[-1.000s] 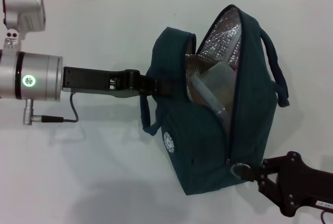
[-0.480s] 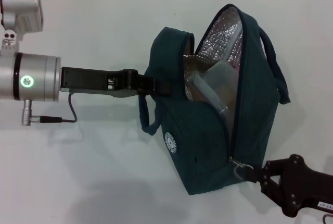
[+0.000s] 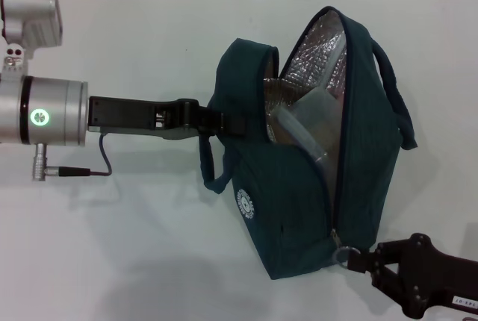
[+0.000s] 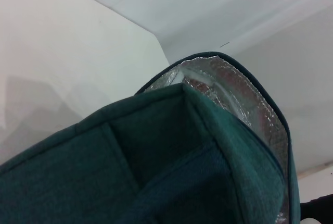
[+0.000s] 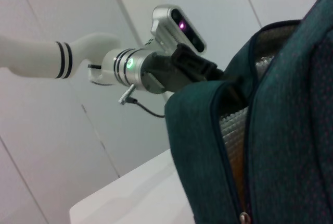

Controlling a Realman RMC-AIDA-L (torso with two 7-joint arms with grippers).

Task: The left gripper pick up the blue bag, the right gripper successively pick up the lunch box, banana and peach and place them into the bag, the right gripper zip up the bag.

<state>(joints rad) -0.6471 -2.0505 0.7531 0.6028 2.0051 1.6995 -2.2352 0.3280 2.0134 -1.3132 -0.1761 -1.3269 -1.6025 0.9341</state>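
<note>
The blue bag stands upright on the white table, its top unzipped and its silver lining showing. My left gripper is shut on the strap on the bag's left side. Inside the opening lies the clear lunch box, tilted. The banana and peach are hidden. At the bag's lower near corner, my right gripper is shut on the metal zipper ring. The left wrist view shows the bag's fabric close up. The right wrist view shows the bag, its zipper slider and the left gripper behind.
The white table spreads under and around the bag. A pale wall runs along its far edge. My left arm's silver wrist reaches in from the left with a cable hanging below it.
My right gripper has shifted slightly toward the near edge, and the zipper ring has moved with it. The bag and left gripper have barely moved.
</note>
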